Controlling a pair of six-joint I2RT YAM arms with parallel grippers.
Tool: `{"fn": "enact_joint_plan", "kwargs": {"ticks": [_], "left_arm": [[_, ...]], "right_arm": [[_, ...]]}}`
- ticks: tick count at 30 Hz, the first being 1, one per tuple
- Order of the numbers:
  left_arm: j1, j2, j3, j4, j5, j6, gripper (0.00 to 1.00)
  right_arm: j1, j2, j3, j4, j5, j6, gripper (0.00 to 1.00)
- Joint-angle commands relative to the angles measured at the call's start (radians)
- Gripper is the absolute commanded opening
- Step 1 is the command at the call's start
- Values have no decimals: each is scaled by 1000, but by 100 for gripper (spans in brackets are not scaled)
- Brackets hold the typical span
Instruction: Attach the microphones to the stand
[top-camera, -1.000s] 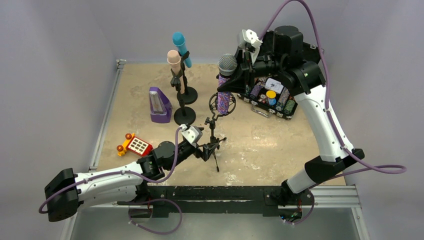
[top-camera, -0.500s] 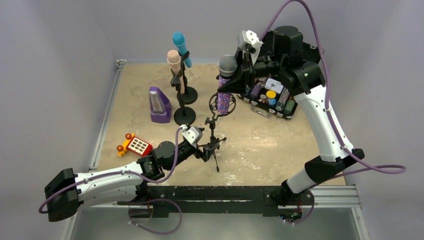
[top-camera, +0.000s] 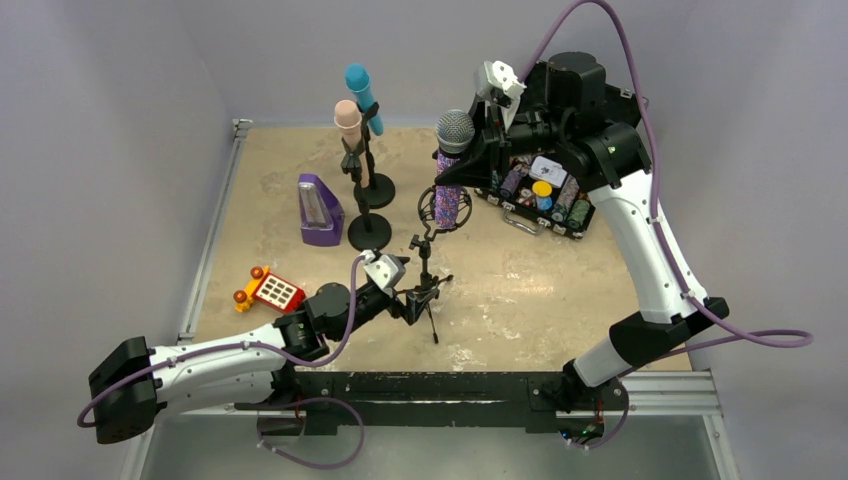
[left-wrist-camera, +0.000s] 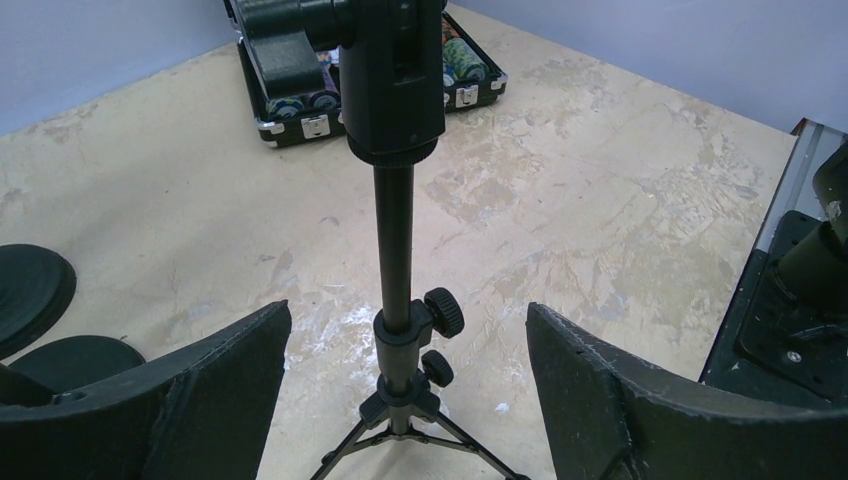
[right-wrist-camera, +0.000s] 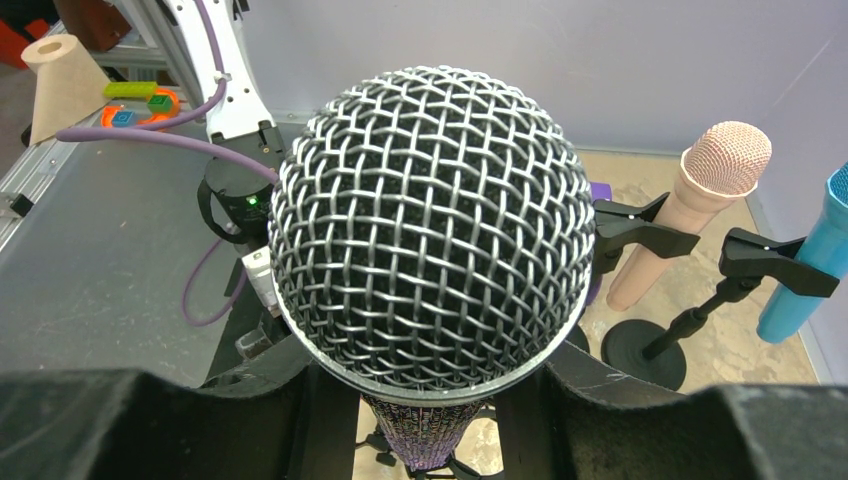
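Two mics done: the turquoise mic (top-camera: 357, 84) and the peach-pink mic (top-camera: 348, 120) stand clipped in their round-based stands (top-camera: 369, 232) at the back of the table (top-camera: 520, 300), near the purple metronome (top-camera: 320, 211).
Third mic: the purple mic (top-camera: 451, 190) hangs upright over the middle of the table, grey mesh head up. Its lower end looks to sit inside the ring mount (top-camera: 425, 208) of the tripod stand (top-camera: 426, 265), though from above I cannot tell how deep.
Right gripper: the right gripper (top-camera: 471, 160) is clamped on the purple mic just below the head. In its wrist view the dark fingers (right-wrist-camera: 150, 420) flank the handle under the mesh.
Left gripper: the left gripper (top-camera: 404, 297) sits low at the tripod stand. Its fingers (left-wrist-camera: 200, 390) are spread wide on either side of the pole, and neither one touches it.
Step in hand: seating the last mic in the ring mount, by my reckoning.
Next move: a straight push down along the mic's own axis until the ring grips the body, then the right fingers let go. The left fingers would do well to close on the pole first and steady it.
Risk: the tripod stand looks light and spindly, so a sideways nudge could tip it.
Also about: a case of poker chips (top-camera: 540, 195) behind the right arm and a toy phone (top-camera: 272, 291) at the left, both well apart from the work.
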Motion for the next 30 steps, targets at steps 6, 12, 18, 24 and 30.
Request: {"fn": "enact_joint_plan", "kwargs": {"ticks": [6, 12, 18, 24, 30], "left_arm": [[6, -16, -3, 43, 24, 0, 91], [6, -16, -4, 42, 27, 1, 91], [6, -10, -1, 45, 38, 11, 91], [5, 3, 6, 60, 33, 35, 92], [6, 38, 51, 61, 11, 65, 92]], "right_arm": [[8, -21, -11, -31, 2, -13, 0], [11, -24, -15, -36, 7, -20, 0], [16, -29, -20, -39, 16, -26, 0], [26, -22, -19, -35, 27, -29, 0], [35, -22, -23, -10, 61, -1, 0]]}}
